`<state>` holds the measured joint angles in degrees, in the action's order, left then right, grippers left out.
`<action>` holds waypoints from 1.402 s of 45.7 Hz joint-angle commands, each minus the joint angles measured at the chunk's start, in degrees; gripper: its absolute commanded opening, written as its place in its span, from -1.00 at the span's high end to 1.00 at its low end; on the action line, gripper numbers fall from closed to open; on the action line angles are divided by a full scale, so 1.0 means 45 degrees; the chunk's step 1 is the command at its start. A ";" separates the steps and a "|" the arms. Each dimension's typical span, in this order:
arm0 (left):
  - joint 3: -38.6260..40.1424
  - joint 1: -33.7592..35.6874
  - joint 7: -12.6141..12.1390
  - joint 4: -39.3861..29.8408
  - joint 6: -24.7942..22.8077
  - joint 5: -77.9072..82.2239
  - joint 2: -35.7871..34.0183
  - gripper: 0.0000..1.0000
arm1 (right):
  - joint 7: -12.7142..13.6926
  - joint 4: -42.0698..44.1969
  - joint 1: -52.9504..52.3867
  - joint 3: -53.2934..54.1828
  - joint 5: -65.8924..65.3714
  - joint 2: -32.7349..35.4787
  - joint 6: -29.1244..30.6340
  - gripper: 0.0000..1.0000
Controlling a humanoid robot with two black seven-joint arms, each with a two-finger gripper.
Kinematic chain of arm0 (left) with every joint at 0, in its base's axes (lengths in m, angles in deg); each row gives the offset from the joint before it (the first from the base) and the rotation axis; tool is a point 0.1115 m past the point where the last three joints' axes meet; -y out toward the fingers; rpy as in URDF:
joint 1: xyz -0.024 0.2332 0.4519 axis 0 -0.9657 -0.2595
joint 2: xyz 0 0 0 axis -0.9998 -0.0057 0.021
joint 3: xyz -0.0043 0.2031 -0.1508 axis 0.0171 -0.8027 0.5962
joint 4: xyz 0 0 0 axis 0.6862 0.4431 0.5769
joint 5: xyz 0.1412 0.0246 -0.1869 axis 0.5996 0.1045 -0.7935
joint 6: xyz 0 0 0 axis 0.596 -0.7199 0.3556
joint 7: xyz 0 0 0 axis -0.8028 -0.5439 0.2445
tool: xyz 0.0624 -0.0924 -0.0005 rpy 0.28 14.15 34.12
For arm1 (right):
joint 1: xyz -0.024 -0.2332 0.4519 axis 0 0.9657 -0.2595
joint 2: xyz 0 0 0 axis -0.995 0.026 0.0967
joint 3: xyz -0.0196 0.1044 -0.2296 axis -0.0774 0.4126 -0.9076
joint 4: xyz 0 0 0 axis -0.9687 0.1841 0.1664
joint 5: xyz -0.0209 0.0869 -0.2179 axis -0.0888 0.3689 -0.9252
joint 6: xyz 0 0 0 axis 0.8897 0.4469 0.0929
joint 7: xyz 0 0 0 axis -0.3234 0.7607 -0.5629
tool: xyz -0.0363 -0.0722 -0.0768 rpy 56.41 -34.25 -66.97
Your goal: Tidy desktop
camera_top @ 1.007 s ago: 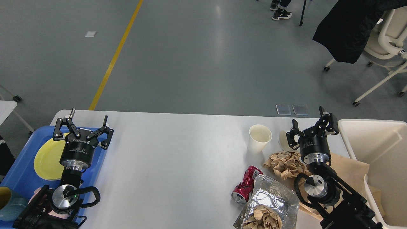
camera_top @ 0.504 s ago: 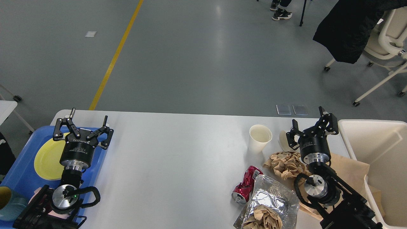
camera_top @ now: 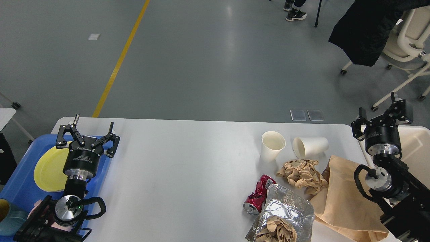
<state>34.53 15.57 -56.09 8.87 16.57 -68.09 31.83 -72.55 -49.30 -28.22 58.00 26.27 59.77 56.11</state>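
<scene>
Desktop [camera_top: 188, 161] fills centre view. Upright paper cup [camera_top: 272, 146] shows nothing inside; tipped cup [camera_top: 309, 147] lies at its 3 o'clock. Foil bag [camera_top: 282, 218] holds crumpled paper. Blue tray [camera_top: 20, 183] carries yellow plate [camera_top: 48, 168]. Left gripper [camera_top: 86, 134] and right gripper [camera_top: 381, 116] jaws apart, holding nothing.

Floor [camera_top: 208, 60]: grey, a yellow line [camera_top: 119, 60] running diagonally at upper left.
Chair [camera_top: 408, 43]: white, on castors, upper right, a black coat [camera_top: 364, 30] draped over it.
Shoes [camera_top: 295, 11]: someone's feet at the top edge.
Floor plates [camera_top: 306, 115]: two pale squares, right of centre.
</scene>
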 commanded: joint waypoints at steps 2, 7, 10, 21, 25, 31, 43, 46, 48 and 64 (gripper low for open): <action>-0.0011 0.0001 -0.0016 0.0001 0.0000 0.0000 0.0004 -0.93 | -0.0002 -0.0071 0.0461 -0.0040 0.0021 0.0052 0.0076 -1.00; -0.0011 0.0001 -0.0016 0.0001 0.0000 0.0000 0.0004 -0.93 | 0.0017 0.0007 0.0638 -0.0078 0.0002 0.0052 0.0077 -1.00; -0.0011 0.0001 -0.0016 0.0001 0.0000 0.0000 0.0004 -0.93 | 0.0037 0.0007 0.0677 -0.0117 0.0002 0.0052 0.0058 -1.00; -0.0011 0.0001 -0.0016 0.0001 0.0000 0.0000 0.0004 -0.93 | 0.0699 -0.0168 0.1361 -0.0448 0.0099 -0.0358 0.0155 -1.00; -0.0011 0.0001 -0.0016 0.0001 0.0000 0.0000 0.0004 -0.93 | 0.1227 -0.0227 0.1342 -0.0684 0.0216 -0.0436 0.0174 -1.00; -0.0011 0.0001 -0.0016 0.0001 0.0000 0.0000 0.0004 -0.93 | 0.1989 -0.0481 0.1166 -0.0703 0.0626 -0.0787 0.0506 -1.00; -0.0011 0.0001 -0.0016 0.0001 0.0000 0.0000 0.0004 -0.93 | 0.2205 -0.0520 0.0658 -0.0762 0.0588 -0.2116 0.0331 -1.00; -0.0011 0.0001 -0.0016 0.0001 0.0000 0.0000 0.0004 -0.93 | 0.2205 -0.0540 0.0658 -0.0762 0.0588 -0.2077 0.0331 -1.00; -0.0011 0.0001 -0.0016 0.0001 0.0000 0.0000 0.0004 -0.93 | 0.2205 -0.0656 0.0638 -0.0762 0.0588 -0.1980 0.0369 -1.00; -0.0011 0.0001 -0.0016 0.0001 0.0000 0.0000 0.0004 -0.93 | 0.3958 -0.2667 0.0072 -0.0743 0.0490 -0.1452 -0.0742 -1.00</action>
<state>34.47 15.57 -56.17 8.87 16.57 -68.09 31.85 -61.33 -58.55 -27.58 54.48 28.41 52.83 55.95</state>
